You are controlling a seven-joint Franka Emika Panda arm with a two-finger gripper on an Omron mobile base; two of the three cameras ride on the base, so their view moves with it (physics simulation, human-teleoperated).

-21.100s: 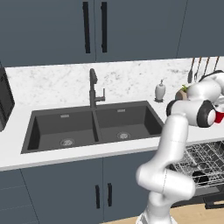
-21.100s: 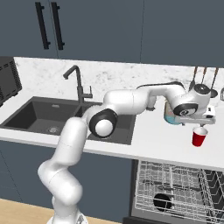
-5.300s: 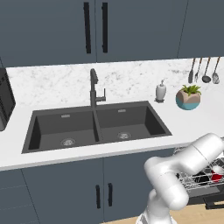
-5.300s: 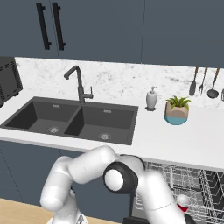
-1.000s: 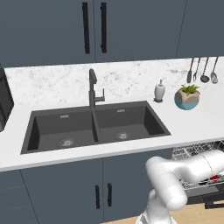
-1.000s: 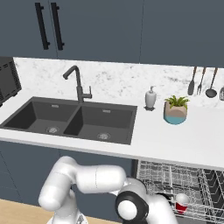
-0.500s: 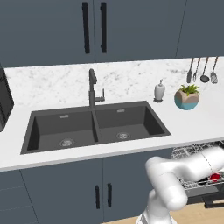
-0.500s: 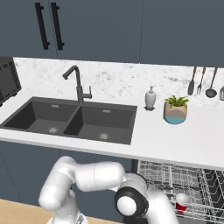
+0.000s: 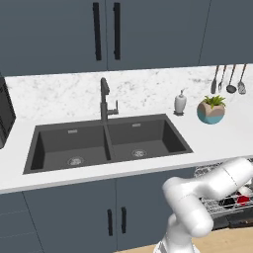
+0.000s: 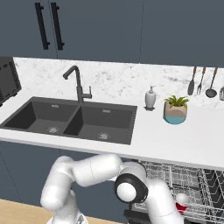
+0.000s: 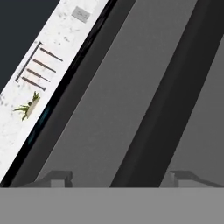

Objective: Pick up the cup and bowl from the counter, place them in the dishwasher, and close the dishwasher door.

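Comparing with the view from half a second ago, I see a small shift: my arm has risen slightly but stays reached down low to the right, below the counter (image 10: 188, 142), and the red cup (image 10: 181, 203) sits where it did, in the wire rack of the dishwasher (image 10: 192, 183). Against the much older view, though, the change is large: the cup is gone from the worktop and now stands in the rack, and a dark rounded shape beside it in the left base view looks like the bowl (image 9: 228, 201), though it is too small for me to be sure. I judge that both items are loaded and only closing remains. In the hand view the gripper (image 11: 118, 177) shows its two tips well apart with nothing between them, pointed up along a grey slanted surface. I cannot see the dishwasher door plainly in either base view, so I cannot tell how near my fingers are to it.
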